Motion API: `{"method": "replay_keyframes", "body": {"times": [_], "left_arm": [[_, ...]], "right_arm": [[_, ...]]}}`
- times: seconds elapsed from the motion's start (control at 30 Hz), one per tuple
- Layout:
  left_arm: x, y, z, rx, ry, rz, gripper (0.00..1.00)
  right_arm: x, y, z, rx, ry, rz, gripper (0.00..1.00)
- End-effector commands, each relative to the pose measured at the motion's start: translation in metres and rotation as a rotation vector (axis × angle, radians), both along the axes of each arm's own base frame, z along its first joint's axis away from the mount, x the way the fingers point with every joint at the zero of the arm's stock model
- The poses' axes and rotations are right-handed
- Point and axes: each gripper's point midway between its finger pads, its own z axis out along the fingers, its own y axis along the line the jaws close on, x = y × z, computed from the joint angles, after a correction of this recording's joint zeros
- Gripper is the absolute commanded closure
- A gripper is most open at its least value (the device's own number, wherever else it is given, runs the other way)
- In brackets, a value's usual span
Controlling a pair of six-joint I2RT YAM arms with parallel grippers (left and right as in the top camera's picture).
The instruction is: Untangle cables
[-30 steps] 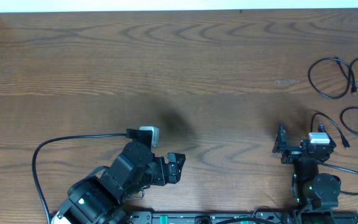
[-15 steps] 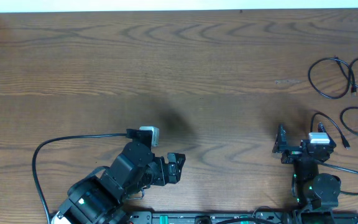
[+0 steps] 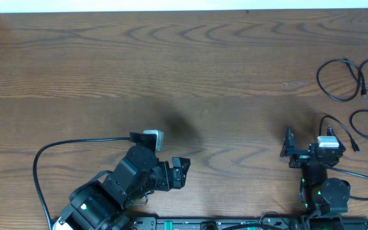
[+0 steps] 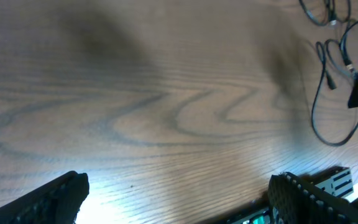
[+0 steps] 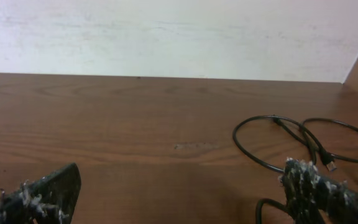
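My left claw and right claw gape empty; the cables at upper right look light and floppy, so I'd pinch one near its end.

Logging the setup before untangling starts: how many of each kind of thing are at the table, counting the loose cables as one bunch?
Grippers: 2 (left gripper, right gripper)
Cable bunch: 1
Total: 3

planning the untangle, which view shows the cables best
Overhead: the cables lie as several loops far right, only a few cut off by the frame edge. Right wrist shows a couple of loops and a plug closer, but cropped. Left wrist catches only blurred strands in its top right corner.
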Motion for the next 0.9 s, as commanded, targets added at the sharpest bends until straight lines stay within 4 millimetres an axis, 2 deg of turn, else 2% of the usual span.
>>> {"method": "replay_keyframes", "body": {"times": [0.0,0.17,0.27,0.43,0.57,0.7,0.87], "left_arm": [[-0.001,0.001,0.004,-0.007,0.002,0.005,0.04],[-0.006,0.006,0.004,0.026,-0.028,-0.035,0.04],[-0.011,0.017,-0.008,0.065,-0.006,-0.022,0.04],[-0.014,0.025,-0.03,0.131,-0.047,-0.097,0.04],[-0.008,0.015,-0.042,0.121,-0.151,-0.216,0.04],[0.005,0.003,-0.048,0.099,-0.329,-0.34,0.04],[0.017,-0.008,-0.041,0.04,-0.556,-0.417,0.04]], "right_arm": [[0.0,0.001,0.0,-0.012,-0.002,0.008,0.01],[0.0,0.001,0.0,-0.012,-0.003,0.008,0.01],[0.0,0.001,0.0,-0.012,-0.002,0.007,0.01],[0.0,0.001,0.0,-0.012,-0.003,0.008,0.01],[0.0,0.001,0.0,-0.011,-0.003,0.008,0.01],[0.0,0.001,0.0,-0.012,-0.002,0.008,0.01],[0.0,0.001,0.0,-0.012,-0.002,0.008,0.01]]}}
